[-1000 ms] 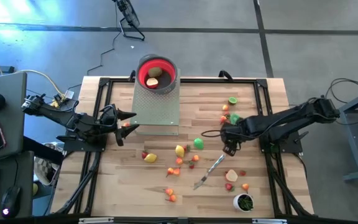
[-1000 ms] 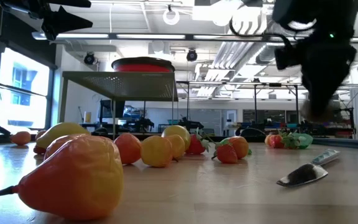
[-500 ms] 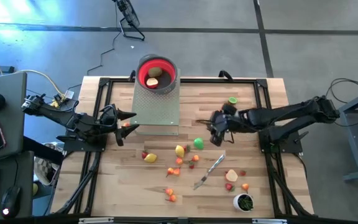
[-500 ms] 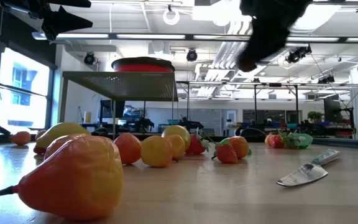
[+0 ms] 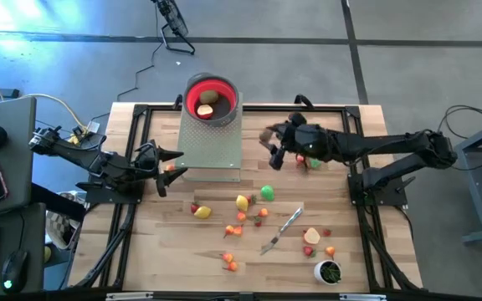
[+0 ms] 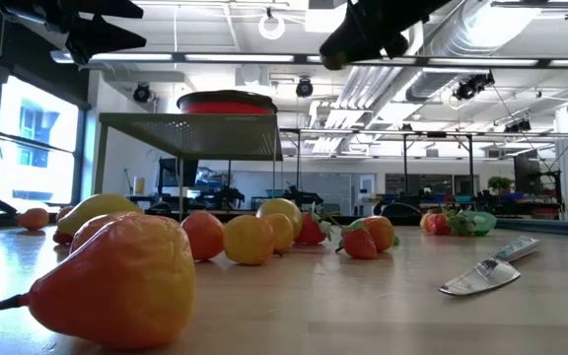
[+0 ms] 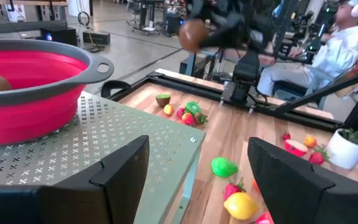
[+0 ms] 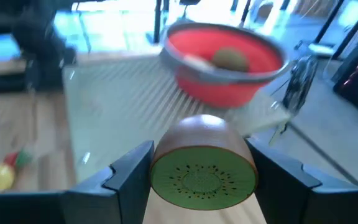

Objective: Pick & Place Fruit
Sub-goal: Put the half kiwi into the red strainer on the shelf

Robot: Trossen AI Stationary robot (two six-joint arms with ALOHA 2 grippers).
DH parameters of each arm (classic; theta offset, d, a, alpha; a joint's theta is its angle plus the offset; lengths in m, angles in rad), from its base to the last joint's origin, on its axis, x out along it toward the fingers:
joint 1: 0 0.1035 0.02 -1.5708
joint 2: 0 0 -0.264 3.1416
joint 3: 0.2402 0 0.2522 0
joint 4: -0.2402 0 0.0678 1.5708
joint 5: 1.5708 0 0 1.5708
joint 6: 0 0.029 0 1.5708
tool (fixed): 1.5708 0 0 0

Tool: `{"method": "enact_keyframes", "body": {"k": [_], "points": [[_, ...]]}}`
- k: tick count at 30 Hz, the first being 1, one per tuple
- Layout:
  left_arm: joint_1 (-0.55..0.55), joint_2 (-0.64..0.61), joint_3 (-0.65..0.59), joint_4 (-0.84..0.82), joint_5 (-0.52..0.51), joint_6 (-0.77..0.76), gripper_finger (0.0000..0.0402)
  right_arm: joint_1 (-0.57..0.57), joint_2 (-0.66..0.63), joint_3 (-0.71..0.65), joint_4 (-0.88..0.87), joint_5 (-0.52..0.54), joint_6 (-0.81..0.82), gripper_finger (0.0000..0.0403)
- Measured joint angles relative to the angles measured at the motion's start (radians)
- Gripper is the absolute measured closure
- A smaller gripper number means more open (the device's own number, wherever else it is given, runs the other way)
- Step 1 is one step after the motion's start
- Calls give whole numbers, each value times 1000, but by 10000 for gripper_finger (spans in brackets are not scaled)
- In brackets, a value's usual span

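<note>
Right end effector [image 5: 272, 147] pinches your kiwi half [image 8: 204, 167], raised above the table [image 5: 341, 267] at about three o'clock of the red bowl [image 5: 212, 98]. Left end effector [image 5: 167, 165] waits spread at the bowl's eight o'clock.

Ceiling lamps [image 6: 269, 22] are lighting the room brightly; red bowl [image 8: 224, 62] & bkgd behind it are blurring w/ motion.

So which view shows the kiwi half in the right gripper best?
The right wrist view: the kiwi half fills it, green cut face between the fingers. High view shows a brown speck; left wrist view a blurred brown ball; low view hides it.
</note>
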Motion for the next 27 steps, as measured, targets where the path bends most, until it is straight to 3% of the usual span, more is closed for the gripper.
{"method": "enact_keyframes", "body": {"k": [8, 13, 23, 27], "points": [[0, 0, 0, 1, -1, 103, 135, -68, 58, 0, 300, -7, -35, 175], [0, 0, 0, 1, -29, 180, 135, -115, 150, 0, 492, -117, -62, 175], [0, -2, 0, 2, -103, 187, 135, -195, 267, 3, 759, -168, -31, 178], [0, -2, 0, 2, -104, 187, 135, -218, 316, 73, 757, -231, 6, 177]]}}
